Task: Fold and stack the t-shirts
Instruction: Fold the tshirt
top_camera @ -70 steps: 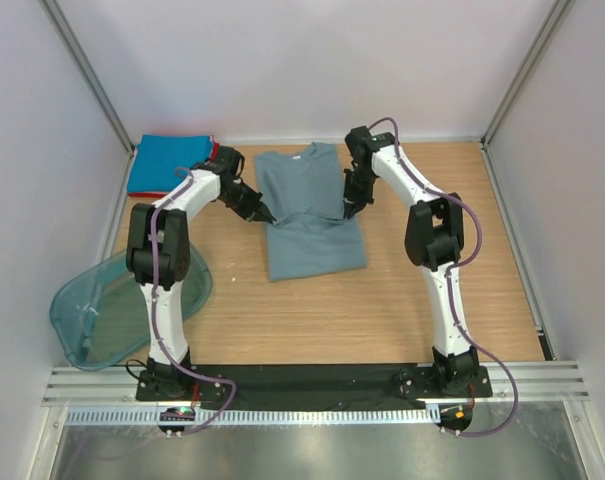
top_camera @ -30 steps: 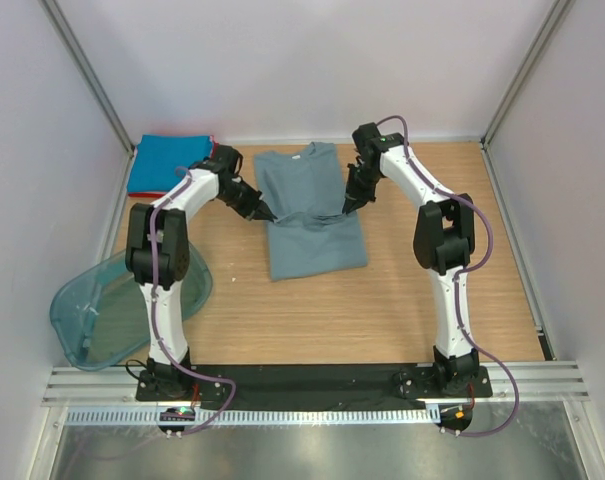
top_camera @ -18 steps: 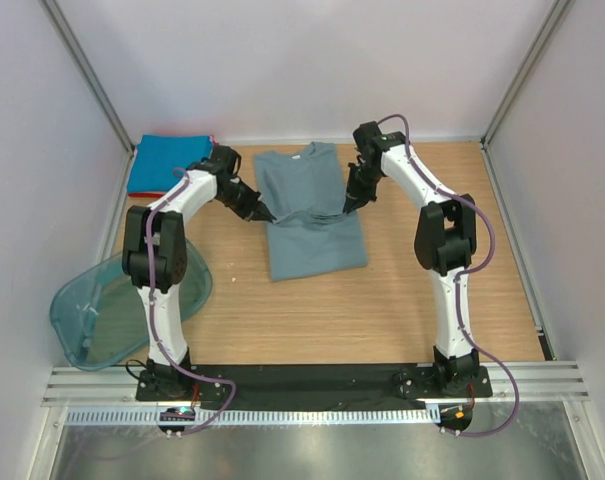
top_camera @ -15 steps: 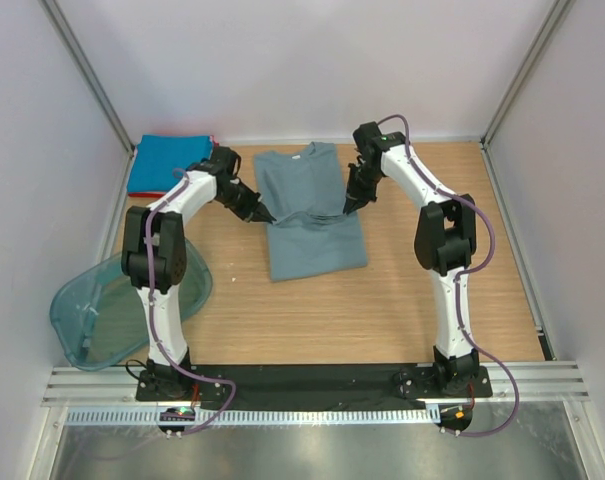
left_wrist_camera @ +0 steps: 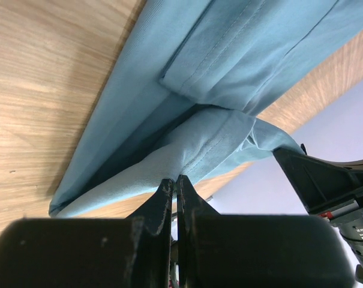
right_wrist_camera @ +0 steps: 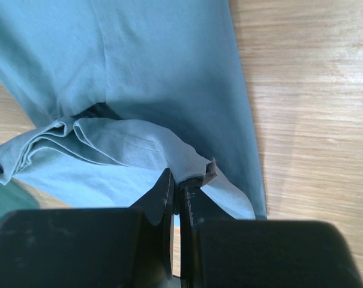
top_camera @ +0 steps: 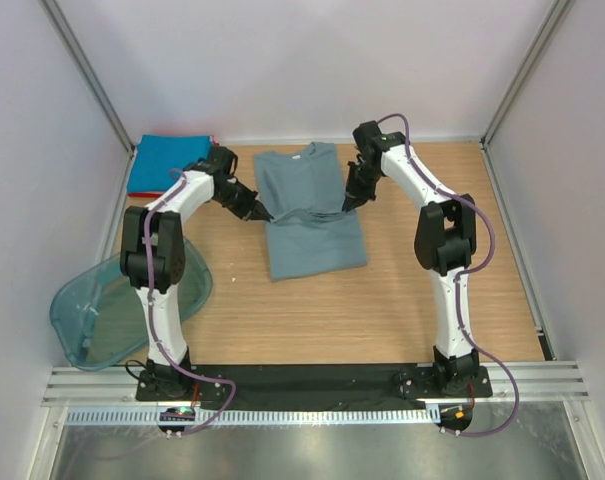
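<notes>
Pinching grey-blue t-shirt (top_camera: 312,240) from both sides: left tool (top_camera: 267,216) was clamped on fold at shirt's left edge, right tool (top_camera: 344,210) was clamped on fold at its right edge. Cloth between them rose in ridge across shirt's middle. Shirt lay on bench (top_camera: 382,300), collar at far end. Folded bright blue t-shirt (top_camera: 167,165) sat well left of that collar. Translucent teal tub (top_camera: 102,305) lay left of shirt and nearer, well apart, open side up; contents could not be told.
</notes>
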Available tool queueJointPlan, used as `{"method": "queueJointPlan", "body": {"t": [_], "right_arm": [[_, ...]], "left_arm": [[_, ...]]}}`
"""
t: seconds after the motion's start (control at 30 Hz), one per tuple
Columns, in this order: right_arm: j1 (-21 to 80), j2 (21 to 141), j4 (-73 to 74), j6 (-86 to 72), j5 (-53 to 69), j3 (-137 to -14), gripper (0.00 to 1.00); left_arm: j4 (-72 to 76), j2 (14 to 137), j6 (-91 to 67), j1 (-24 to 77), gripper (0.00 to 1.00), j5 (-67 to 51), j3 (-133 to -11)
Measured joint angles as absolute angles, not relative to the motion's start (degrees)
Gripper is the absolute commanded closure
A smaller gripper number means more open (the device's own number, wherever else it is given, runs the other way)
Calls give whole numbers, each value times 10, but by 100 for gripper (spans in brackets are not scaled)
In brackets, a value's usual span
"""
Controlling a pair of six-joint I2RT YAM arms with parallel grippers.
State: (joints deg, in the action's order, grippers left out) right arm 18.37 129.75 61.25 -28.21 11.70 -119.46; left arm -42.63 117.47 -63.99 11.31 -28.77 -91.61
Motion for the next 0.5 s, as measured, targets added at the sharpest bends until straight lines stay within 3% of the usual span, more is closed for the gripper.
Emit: {"method": "queueJointPlan", "body": {"t": [0.5], "right_arm": [[168,1319,561,-297,118,-1233,98]], "left_arm": [[-384,1223,-652,96,100,-288,-943]]}}
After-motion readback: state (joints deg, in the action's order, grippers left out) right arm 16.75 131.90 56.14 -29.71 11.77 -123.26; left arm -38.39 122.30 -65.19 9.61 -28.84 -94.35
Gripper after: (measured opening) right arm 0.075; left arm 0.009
